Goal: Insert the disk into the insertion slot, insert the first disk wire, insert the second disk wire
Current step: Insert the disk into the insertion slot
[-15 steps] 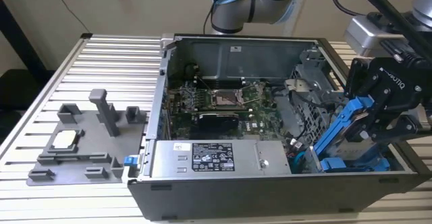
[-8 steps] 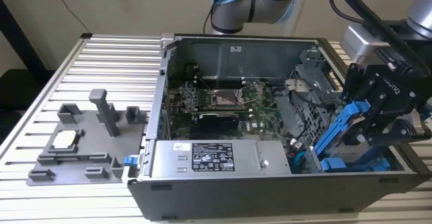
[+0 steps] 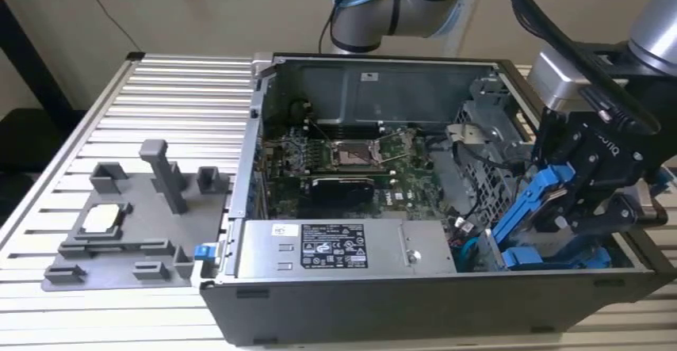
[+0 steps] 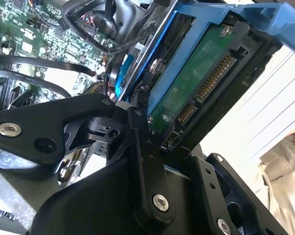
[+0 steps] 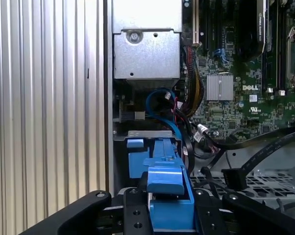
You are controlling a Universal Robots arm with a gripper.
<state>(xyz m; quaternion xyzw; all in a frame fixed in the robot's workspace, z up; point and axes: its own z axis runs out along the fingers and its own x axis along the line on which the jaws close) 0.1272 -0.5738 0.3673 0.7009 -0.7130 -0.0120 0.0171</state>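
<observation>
My gripper (image 3: 579, 208) is shut on the disk (image 3: 525, 208), a drive in a bright blue carrier frame. It holds the disk tilted, low end down, over the front right corner of the open computer case. The second wrist view shows the disk's green circuit board and connector pins (image 4: 199, 81) between the black fingers (image 4: 140, 147). In the first wrist view the blue carrier (image 5: 164, 181) points toward a grey metal lip (image 5: 150, 133) of the drive cage. The insertion slot is mostly hidden behind the disk and gripper. Another blue-fronted drive (image 3: 556, 257) sits low in the cage.
The grey power-supply box (image 3: 338, 248) lies along the case's front. The motherboard (image 3: 349, 157) fills the case's middle. A blue cable (image 5: 159, 103) and black wires (image 5: 255, 147) lie loose beside the cage. A grey fixture plate (image 3: 127, 224) lies on the slatted table at the exterior view's left.
</observation>
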